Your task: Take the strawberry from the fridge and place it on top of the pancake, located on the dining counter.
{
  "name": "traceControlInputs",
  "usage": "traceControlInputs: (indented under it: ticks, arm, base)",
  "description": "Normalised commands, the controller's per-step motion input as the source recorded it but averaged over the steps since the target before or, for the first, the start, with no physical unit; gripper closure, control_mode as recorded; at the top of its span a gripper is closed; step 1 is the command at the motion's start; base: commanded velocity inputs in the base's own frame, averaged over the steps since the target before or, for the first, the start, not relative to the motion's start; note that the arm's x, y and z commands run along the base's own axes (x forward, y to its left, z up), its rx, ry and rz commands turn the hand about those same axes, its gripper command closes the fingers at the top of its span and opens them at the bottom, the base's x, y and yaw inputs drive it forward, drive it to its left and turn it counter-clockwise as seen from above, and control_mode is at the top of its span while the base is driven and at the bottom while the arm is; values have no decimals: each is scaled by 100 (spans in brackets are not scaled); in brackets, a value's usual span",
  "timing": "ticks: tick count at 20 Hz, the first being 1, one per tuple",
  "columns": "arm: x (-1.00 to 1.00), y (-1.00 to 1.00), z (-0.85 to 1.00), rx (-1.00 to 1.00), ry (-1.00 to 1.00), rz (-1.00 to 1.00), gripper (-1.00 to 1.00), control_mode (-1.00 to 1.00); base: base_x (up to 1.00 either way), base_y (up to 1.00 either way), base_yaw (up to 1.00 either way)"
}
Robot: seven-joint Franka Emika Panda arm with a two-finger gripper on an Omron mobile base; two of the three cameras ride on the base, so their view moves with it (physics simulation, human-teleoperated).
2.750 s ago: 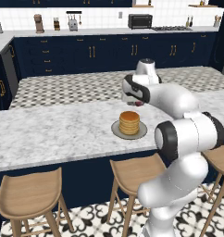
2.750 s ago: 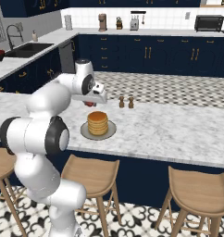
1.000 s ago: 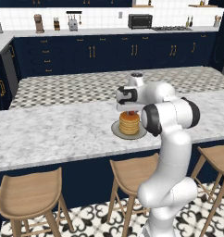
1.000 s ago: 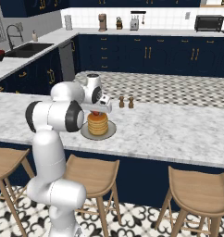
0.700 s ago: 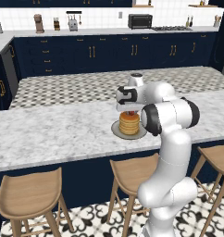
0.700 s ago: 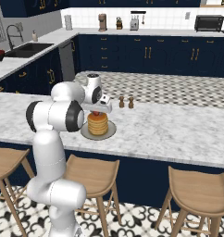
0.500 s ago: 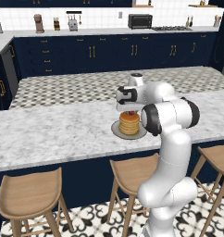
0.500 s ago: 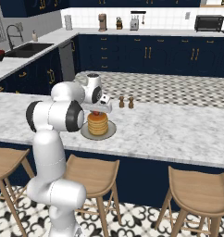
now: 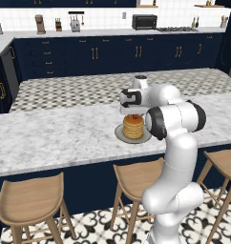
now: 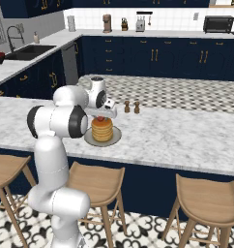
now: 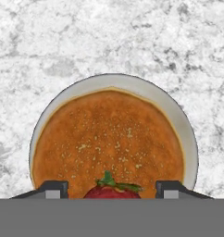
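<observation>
The pancake [image 11: 109,134] is a golden-tan stack on a grey round plate [image 11: 188,129], standing on the marbled dining counter [image 9: 50,138]. My gripper [image 11: 112,187] hangs straight over the stack, fingers pointing down. The small red strawberry [image 11: 111,190] with its green leaves lies between the two fingertips [image 11: 53,189], with a clear gap on either side, near the stack's middle. In the left base view the strawberry [image 9: 134,116] sits atop the pancake [image 9: 133,129] right under the gripper [image 9: 133,113]. The right base view shows the same: gripper [image 10: 100,115], strawberry [image 10: 100,117], pancake [image 10: 102,131].
Two small shakers [image 10: 132,107] stand on the counter just beyond the plate. Wooden stools [image 9: 31,200] line the near side of the counter. Navy cabinets with a toaster oven [image 9: 144,21] run along the back wall; a sink [image 10: 27,50] is at far left.
The fingers have spread apart, letting go of the strawberry on the pancake. The arm has stayed over the stack since a second ago; before that it swung in from farther back.
</observation>
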Motion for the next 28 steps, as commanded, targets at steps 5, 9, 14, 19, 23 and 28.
traceControlInputs:
  ticks: [5,9,14,19,23,28]
  arm:
    - [0,0,0,0,-2,0,-100,-100]
    - [0,1,26,-2,-4,0,-100,-100]
    - [-19,-7,43,-1,-2,0,-100,-100]
    - [-85,-75,20,6,0,-1,-100,-100]
    - [-100,-89,33,22,0,0,-100,-100]
    - [-100,-53,45,26,-1,0,-100,-100]
  base:
    - [0,0,0]
    - [0,0,0]
    - [0,0,0]
    - [0,0,0]
    - [0,0,0]
    - [0,0,0]
